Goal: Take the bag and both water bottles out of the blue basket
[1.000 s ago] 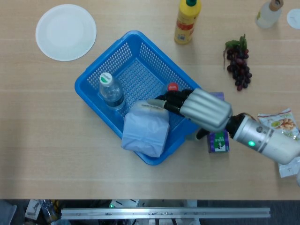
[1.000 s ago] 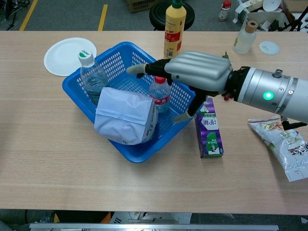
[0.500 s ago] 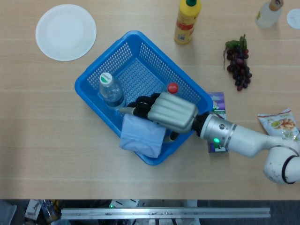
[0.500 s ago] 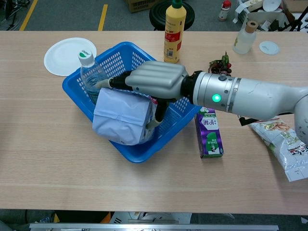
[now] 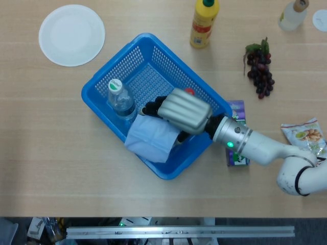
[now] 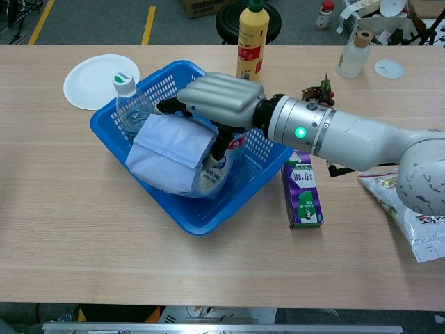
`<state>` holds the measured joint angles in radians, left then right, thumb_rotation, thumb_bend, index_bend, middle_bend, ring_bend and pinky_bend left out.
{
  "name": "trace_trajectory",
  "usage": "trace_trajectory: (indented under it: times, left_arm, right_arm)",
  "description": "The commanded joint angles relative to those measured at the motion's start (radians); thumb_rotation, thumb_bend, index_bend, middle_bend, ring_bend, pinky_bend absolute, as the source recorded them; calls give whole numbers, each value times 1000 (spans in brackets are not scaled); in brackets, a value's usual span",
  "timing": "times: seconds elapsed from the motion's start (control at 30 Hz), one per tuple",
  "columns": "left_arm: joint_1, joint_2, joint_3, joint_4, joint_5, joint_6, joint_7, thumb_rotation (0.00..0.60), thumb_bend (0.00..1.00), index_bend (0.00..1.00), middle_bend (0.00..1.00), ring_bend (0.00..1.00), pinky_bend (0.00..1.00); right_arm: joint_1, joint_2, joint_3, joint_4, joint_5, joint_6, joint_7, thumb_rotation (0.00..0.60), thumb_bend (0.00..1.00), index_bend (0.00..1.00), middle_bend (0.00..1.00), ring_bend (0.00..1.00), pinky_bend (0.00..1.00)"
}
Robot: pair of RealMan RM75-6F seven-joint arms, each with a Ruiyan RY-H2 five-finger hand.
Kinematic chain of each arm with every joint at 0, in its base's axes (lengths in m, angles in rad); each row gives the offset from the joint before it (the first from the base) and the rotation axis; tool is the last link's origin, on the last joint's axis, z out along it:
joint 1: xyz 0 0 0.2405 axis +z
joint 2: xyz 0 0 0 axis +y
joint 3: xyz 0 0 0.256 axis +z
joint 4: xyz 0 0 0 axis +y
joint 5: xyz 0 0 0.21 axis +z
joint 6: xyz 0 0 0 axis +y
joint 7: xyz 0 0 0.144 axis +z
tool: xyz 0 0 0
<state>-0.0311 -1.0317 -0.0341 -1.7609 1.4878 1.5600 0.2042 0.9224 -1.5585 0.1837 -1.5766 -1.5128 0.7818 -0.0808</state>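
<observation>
Within the blue basket [image 6: 201, 226], toward its near corner: bag [image 6: 169, 152], pale, soft, its top edge pinched by the right hand [image 6: 219, 104], which reaches in from the basket's right side; bag tilted, lower end apparently resting on the basket floor. Long axis runs roughly along the basket's near-left wall. Green-capped water bottle [image 5: 120, 98], upright, just beside the bag at the left wall. Red-capped water bottle [image 5: 189, 92], mostly hidden under the hand, against the right wall. Left hand not in view; right hand alone is placed to lift the bag up and clear of the rim
</observation>
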Motion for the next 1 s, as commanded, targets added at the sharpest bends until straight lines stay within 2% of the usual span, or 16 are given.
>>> trace_trajectory:
  times: [0.03, 0.27, 0.57, 0.83, 1.0]
  left_arm:
    - [-1, -1, -1, 0, -2, -2, 1, 600, 229, 196, 276, 237, 354]
    - [-5, -1, -10, 4, -9, -6, -3, 600, 228, 196, 277, 237, 354]
    - [-10, -4, -15, 20, -10, -12, -15, 600, 229, 196, 277, 237, 354]
    - [-18, -9, -19, 35, -12, -24, -29, 600, 228, 196, 277, 237, 354]
    - [-25, -18, -20, 46, -15, -36, -35, 600, 229, 196, 277, 237, 354]
  right_arm:
    - [-13, 36, -6, -15, -49, 64, 93, 600, 154, 703, 620, 636, 855]
    - [-47, 134, 1, -73, -125, 200, 207, 600, 152, 703, 620, 636, 855]
    - [-133, 316, 7, -180, -173, 374, 299, 600, 145, 703, 620, 636, 855]
    - [-241, 499, -10, -214, -132, 451, 242, 600, 143, 703, 620, 636, 856]
    - [-297, 576, -42, -181, -59, 420, 169, 600, 137, 703, 620, 636, 855]
